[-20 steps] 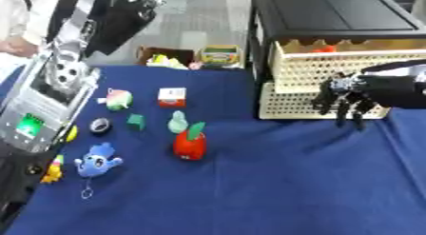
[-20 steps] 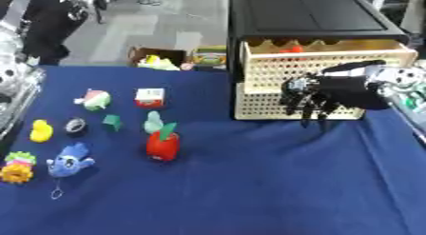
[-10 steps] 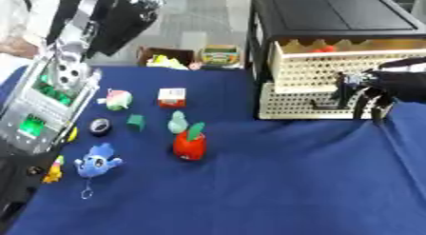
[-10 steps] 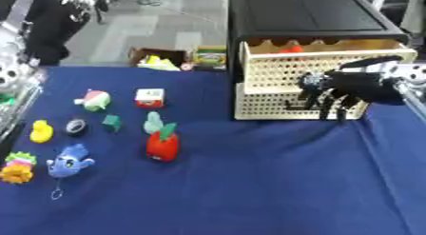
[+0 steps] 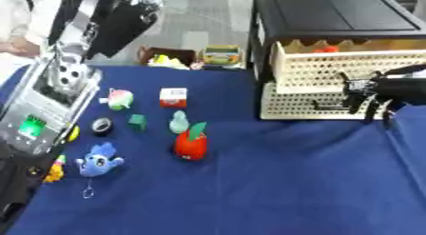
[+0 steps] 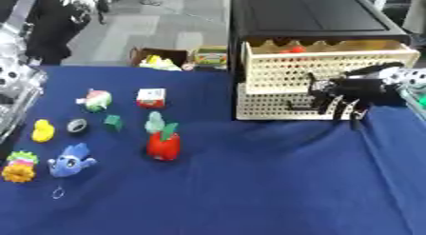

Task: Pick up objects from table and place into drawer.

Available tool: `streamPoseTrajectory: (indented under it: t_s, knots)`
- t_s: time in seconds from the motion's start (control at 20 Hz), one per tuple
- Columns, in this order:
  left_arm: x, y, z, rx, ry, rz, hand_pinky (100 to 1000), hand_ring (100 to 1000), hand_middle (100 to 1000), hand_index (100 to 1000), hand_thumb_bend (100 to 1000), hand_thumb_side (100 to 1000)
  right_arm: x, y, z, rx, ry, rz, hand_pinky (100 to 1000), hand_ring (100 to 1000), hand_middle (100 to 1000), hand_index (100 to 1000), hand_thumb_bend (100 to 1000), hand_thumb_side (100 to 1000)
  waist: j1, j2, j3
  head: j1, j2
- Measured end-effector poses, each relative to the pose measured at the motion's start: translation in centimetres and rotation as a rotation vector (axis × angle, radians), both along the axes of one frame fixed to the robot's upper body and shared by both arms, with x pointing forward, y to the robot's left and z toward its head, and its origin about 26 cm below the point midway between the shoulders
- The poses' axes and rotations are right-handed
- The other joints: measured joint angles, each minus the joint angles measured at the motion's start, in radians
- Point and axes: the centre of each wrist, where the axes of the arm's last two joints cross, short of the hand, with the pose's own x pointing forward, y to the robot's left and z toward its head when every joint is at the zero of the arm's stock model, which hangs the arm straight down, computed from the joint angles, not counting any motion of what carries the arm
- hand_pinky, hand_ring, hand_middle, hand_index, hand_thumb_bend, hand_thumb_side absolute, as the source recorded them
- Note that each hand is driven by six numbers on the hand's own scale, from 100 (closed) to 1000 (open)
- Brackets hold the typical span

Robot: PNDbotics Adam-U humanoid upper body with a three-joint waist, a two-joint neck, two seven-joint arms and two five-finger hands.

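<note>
Upper drawer pulled out of black cabinet, red item inside, ready for more. Right hand before lower drawer front, fingers hanging relaxed, holding nothing. Left hand raised at the left edge. Toys on blue cloth, left side: one red fruit, one blue fish, one yellow duck, one red-white box.

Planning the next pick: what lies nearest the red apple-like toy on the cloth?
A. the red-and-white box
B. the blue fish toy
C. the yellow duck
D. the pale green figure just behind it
D: the pale green figure stands right behind the red toy; everything else lies farther off.
</note>
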Motion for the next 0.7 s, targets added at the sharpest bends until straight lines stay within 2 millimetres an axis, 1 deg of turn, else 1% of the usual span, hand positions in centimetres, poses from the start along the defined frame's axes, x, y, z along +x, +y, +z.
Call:
streamPoseTrajectory:
  t_s: [0.15,0.35,0.7]
  knots:
    - [0.0,0.0,0.0,0.0,0.001,0.0,431,677,678,890,100,739,0.3,0.3,-0.4,-0.033,-0.014,0.011,575,740,795,816,100,1000,0.0,0.0,0.004,0.0,0.0]
    - [0.0,0.0,0.0,0.001,0.002,0.001,431,677,678,889,100,740,0.8,0.8,-0.7,-0.059,-0.034,0.034,604,756,802,825,100,1000,0.001,0.0,0.008,0.0,0.0]
    - [0.0,0.0,-0.1,0.006,0.004,-0.001,432,677,678,888,100,741,1.3,2.5,0.1,-0.09,-0.081,0.077,590,752,797,818,100,1000,0.004,0.002,0.018,-0.004,-0.001]
